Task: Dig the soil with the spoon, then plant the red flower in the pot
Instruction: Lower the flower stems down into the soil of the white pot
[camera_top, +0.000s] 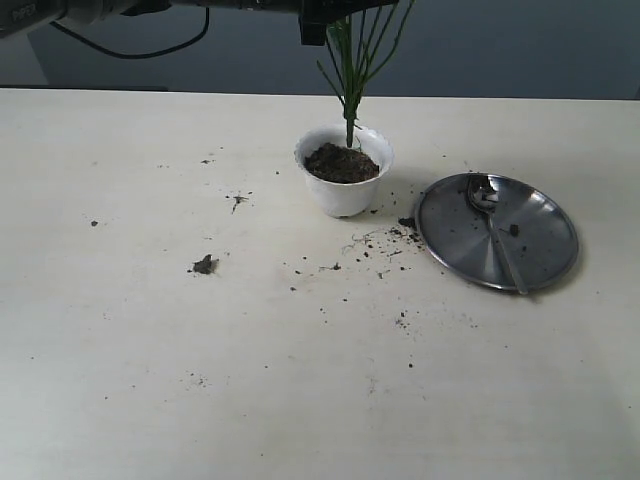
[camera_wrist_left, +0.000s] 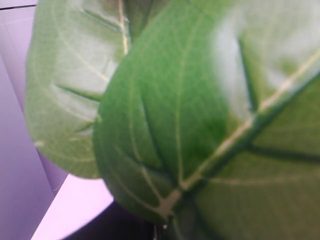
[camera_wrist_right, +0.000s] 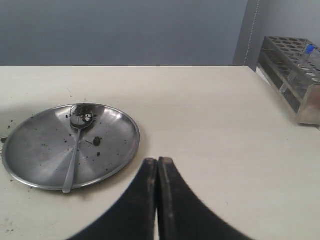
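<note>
Pot (camera_top: 343, 198): soil (camera_top: 341, 163), red flower (camera_top: 350, 75) stems upright | plate (camera_top: 548, 228): spoon (camera_top: 500, 242), soil specks | right fingers (camera_wrist_right: 144, 200) pressed together | left fingers: cannot tell

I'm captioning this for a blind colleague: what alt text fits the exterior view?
A white scalloped pot filled with dark soil holds thin green flower stems that rise out of frame. To its right, a silver spoon lies on a round steel plate; soil crumbs dot the pale table.
</note>
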